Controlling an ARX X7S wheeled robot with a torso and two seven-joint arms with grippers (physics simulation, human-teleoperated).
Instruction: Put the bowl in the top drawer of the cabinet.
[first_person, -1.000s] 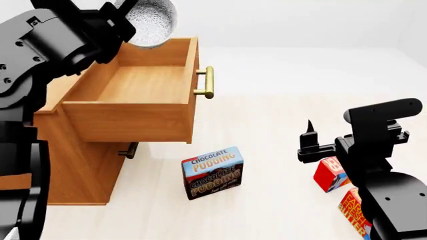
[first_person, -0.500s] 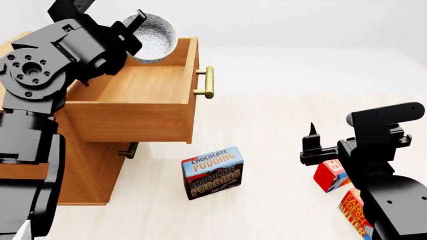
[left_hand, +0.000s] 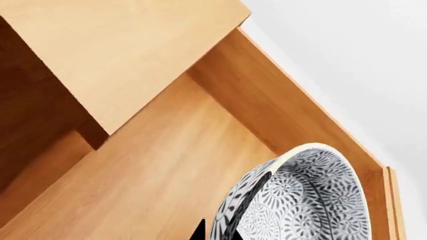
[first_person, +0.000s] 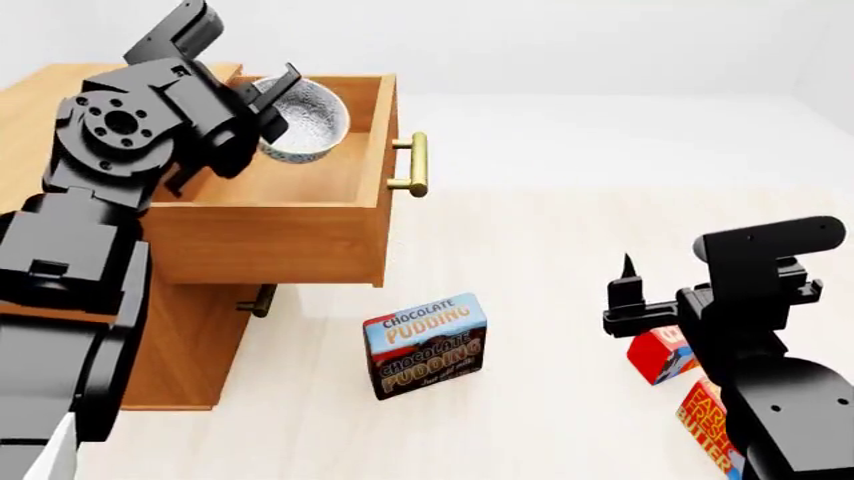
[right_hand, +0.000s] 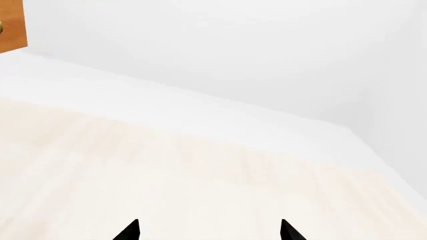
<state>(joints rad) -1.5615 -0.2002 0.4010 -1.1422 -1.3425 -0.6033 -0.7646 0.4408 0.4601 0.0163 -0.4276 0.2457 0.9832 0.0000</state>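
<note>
Pudding box (first_person: 426, 345): upright on floor, near cabinet front.
Red box (first_person: 658, 349): on floor, partly hidden.
Butter box (first_person: 709, 424): just beside red box.

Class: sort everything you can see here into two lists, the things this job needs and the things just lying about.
Needed: small white grey-patterned bowl, held by the left gripper; open top light-brown wooden drawer; light-brown wooden cabinet.

Lying about: chocolate pudding box; small red box; red-and-yellow butter box; idle right gripper.
</note>
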